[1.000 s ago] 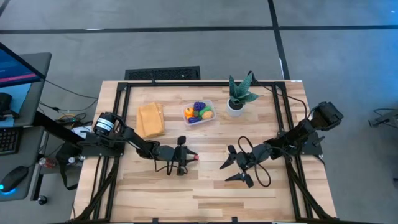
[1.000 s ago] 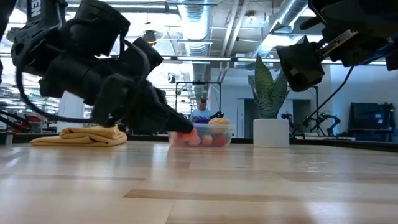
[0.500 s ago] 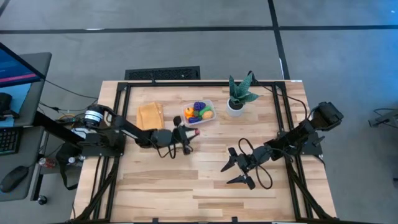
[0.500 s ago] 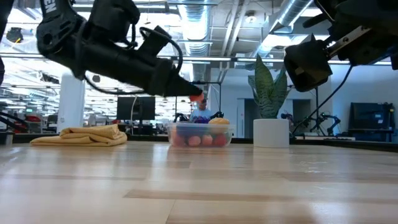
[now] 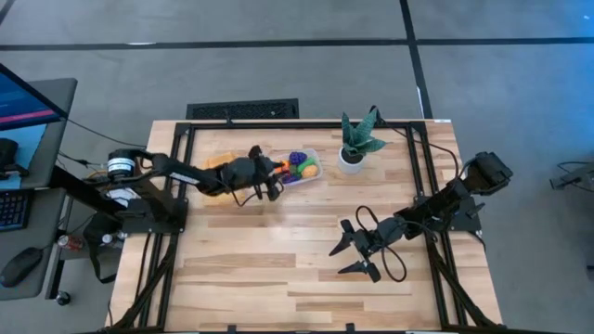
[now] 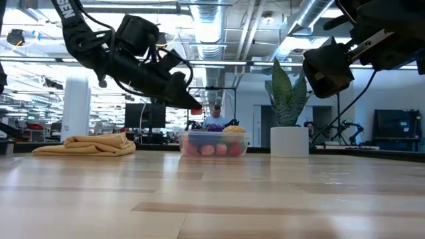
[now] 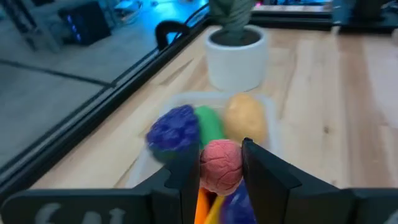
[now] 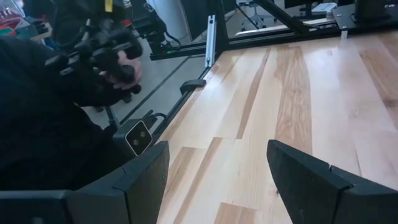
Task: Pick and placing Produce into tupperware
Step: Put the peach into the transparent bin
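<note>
Pale wooden table (image 5: 278,269) with a black metal frame, standing on grey floor; an open hall with ceiling ducts shows behind it in the low view. Item one: clear plastic tupperware (image 5: 299,168), set near the table's far edge, between the folded tan cloth (image 5: 219,167) and the white-potted spiky plant (image 5: 354,141). Contents, per the left wrist view: purple grapes (image 7: 171,129), a green piece (image 7: 210,124), a tan-yellow rounded piece (image 7: 244,119), with orange showing lower between the fingers; from table height, several reddish pieces (image 6: 212,150) sit against the near wall of the tub. Item two: a pink, wrinkled toy piece (image 7: 220,165), pinched between the two fingers of the left gripper (image 5: 270,176), held in the air at the tub's cloth-side end, above rim height; in the low view it appears as a small red spot (image 6: 196,105) at the fingertips. Left arm reaches across over the cloth from the table's left side. Item three: right gripper (image 5: 354,250), fingers spread wide and holding nothing, hovering over bare wood on the right half of the table, well apart from tub and plant. Off-table: a dark monitor edge (image 5: 23,97) and keyboard at the left margin.
</note>
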